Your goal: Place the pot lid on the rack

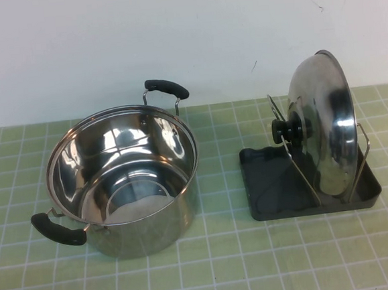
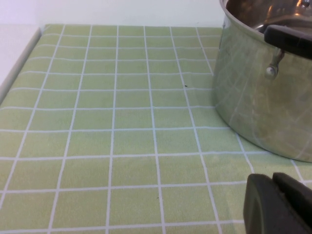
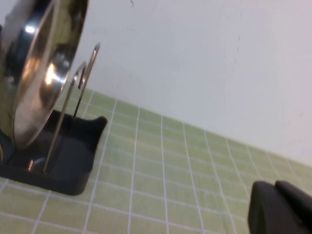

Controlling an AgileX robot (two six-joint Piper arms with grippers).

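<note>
Pot lid (image 1: 321, 125) stands on edge among the wire loops of the rack (image 1: 310, 193) at the right of the high view, its black knob facing left toward the pot (image 1: 124, 179), which fills the left centre of the frame. By the look of it, the placing step is done and the lid appears settled; any next move would likely be only a retreat of the arms, with care not to brush the leaning lid or its wires.

Largest on the green-tiled table (image 1: 257, 267) is the open steel pot with two black handles, well apart from the rack. Neither arm shows in the high view. Left hand (image 2: 280, 204) appears only as a dark tip in the lower right of its wrist view, near the pot; right hand (image 3: 280, 207) likewise, in its view's lower right, apart from the rack. Neither holds anything; both are clenched shut.
</note>
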